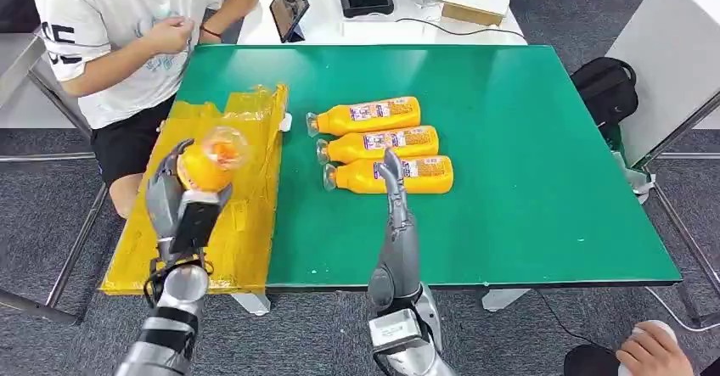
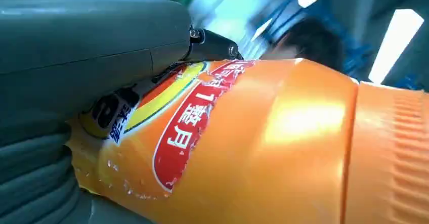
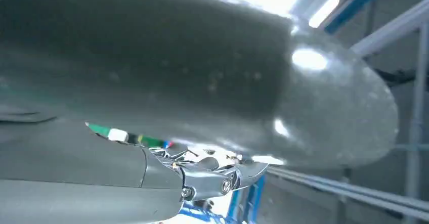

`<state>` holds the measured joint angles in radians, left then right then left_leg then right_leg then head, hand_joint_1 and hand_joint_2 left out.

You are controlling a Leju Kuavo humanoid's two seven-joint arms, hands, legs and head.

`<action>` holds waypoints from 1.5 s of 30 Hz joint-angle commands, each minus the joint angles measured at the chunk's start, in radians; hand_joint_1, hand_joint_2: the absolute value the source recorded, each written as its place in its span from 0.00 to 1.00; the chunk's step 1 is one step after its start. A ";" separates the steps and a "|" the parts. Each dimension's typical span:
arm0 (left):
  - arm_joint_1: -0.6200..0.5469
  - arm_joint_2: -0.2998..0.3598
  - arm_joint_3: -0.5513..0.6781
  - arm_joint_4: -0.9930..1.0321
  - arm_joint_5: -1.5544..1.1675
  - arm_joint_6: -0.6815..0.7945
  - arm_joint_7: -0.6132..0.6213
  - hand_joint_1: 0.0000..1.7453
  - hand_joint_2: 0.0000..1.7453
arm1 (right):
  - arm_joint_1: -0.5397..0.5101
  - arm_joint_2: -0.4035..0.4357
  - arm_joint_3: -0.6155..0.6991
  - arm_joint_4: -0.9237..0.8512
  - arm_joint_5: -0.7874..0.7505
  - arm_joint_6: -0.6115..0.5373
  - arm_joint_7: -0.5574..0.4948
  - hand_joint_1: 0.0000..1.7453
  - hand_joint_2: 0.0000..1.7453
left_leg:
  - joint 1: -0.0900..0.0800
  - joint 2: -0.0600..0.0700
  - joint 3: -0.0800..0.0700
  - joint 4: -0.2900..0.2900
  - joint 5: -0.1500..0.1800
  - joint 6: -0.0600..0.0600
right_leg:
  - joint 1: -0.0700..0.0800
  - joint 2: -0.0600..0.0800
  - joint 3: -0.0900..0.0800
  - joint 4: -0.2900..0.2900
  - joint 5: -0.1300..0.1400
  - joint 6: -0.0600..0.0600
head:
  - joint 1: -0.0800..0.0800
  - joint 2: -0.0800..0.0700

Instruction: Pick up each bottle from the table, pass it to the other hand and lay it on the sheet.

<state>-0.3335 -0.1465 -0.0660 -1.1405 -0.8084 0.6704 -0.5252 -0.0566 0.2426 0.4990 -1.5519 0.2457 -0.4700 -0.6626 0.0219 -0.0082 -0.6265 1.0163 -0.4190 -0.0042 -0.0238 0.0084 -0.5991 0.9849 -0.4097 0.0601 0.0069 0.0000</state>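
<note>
Over the yellow sheet (image 1: 246, 223), the left hand (image 1: 182, 191) gripped a bottle (image 1: 212, 157) upright; laid carelessly, it could roll off. The right hand (image 1: 396, 191) hung empty, fingers straight.

Even, bright overhead light renders the head view sharp with faint shadows, whereas the left wrist view shows glare on the bottle (image 2: 283, 148) and blurred ceiling lamps toward 1 o'clock, and the right wrist view is close, dark and defocused.
</note>
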 commanded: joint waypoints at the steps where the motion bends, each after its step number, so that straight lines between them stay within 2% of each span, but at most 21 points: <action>1: -0.239 0.181 0.011 0.488 -0.575 0.028 0.129 1.00 1.00 | -0.047 -0.037 0.053 -0.026 -0.052 0.010 -0.034 0.00 0.00 | 0.000 0.001 0.004 -0.001 0.000 0.001 | 0.000 0.000 0.003 -0.001 0.000 -0.002 | 0.000 0.000; 4: -0.301 0.260 -0.053 0.633 -0.626 -0.003 0.102 1.00 1.00 | -0.054 -0.038 0.054 -0.011 -0.067 0.033 -0.036 0.00 0.00 | 0.000 0.002 0.004 -0.001 0.000 0.000 | 0.000 0.001 0.003 -0.001 0.000 -0.002 | 0.000 0.000; 5: -0.323 0.282 -0.082 0.674 -0.645 -0.079 0.103 1.00 1.00 | -0.053 -0.038 0.051 -0.008 -0.070 0.041 -0.036 0.00 0.00 | 0.000 0.002 0.006 -0.002 -0.001 0.001 | 0.001 0.001 0.005 -0.001 0.000 -0.004 | 0.000 0.000; 6: -0.330 0.291 -0.086 0.683 -0.645 -0.092 0.101 1.00 1.00 | -0.051 -0.040 0.049 -0.006 -0.071 0.043 -0.036 0.00 0.00 | 0.001 0.002 0.005 -0.001 0.000 0.000 | 0.001 0.001 0.004 0.000 0.000 -0.003 | 0.000 0.000; 12: -0.346 0.285 -0.072 0.728 -0.599 -0.210 0.090 1.00 1.00 | -0.048 -0.035 0.045 0.010 -0.080 0.063 -0.028 0.00 0.00 | 0.001 0.003 0.003 0.000 0.000 0.000 | 0.001 0.001 0.002 0.000 -0.001 -0.002 | 0.000 0.000; 28: -0.339 0.271 -0.051 0.768 -0.516 -0.388 0.089 1.00 1.00 | -0.044 -0.026 0.045 0.059 -0.067 0.092 0.009 0.00 0.00 | 0.001 0.002 0.003 -0.001 0.000 0.000 | 0.001 0.001 0.002 0.000 0.000 -0.002 | 0.000 0.000; 29: -0.336 0.268 -0.051 0.766 -0.512 -0.393 0.089 0.18 1.00 | -0.044 -0.025 0.044 0.064 -0.067 0.096 0.014 0.00 0.00 | 0.000 0.002 0.004 -0.001 0.000 0.000 | 0.001 0.001 0.004 -0.001 0.000 -0.003 | 0.000 0.000; 30: -0.332 0.266 -0.056 0.761 -0.512 -0.392 0.100 0.00 1.00 | -0.044 -0.023 0.041 0.069 -0.068 0.101 0.018 0.00 0.00 | 0.001 0.002 0.004 -0.001 0.000 0.000 | 0.001 0.001 0.004 -0.001 0.000 -0.002 | 0.000 0.000; 36: -0.334 0.262 -0.062 0.762 -0.514 -0.393 0.124 0.00 1.00 | -0.044 -0.022 0.040 0.081 -0.068 0.110 0.026 0.00 0.00 | 0.000 0.003 0.006 -0.002 0.000 0.000 | 0.001 0.001 0.006 -0.001 0.000 -0.003 | 0.000 0.000; 37: -0.335 0.259 -0.056 0.765 -0.504 -0.403 0.124 0.00 0.00 | -0.044 -0.021 0.038 0.084 -0.068 0.113 0.032 0.00 0.00 | 0.000 0.002 0.005 -0.001 0.000 0.000 | 0.001 0.001 0.005 -0.001 0.000 -0.002 | 0.000 0.000; 45: -0.329 0.245 -0.002 0.760 -0.359 -0.568 0.062 0.00 0.00 | -0.043 -0.012 0.019 0.103 -0.065 0.126 0.044 0.00 0.00 | 0.000 0.001 0.006 -0.002 0.000 0.000 | 0.001 0.000 0.006 -0.001 -0.001 -0.003 | 0.000 0.000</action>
<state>-0.6558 0.1225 -0.1007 -0.4593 -1.2512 0.2147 -0.4254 -0.0706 0.2419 0.5322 -1.5305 0.1831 -0.3506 -0.6283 0.0222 -0.0083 -0.6252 1.0163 -0.4179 -0.0055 -0.0238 0.0085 -0.5977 0.9855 -0.4097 0.0597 0.0065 0.0000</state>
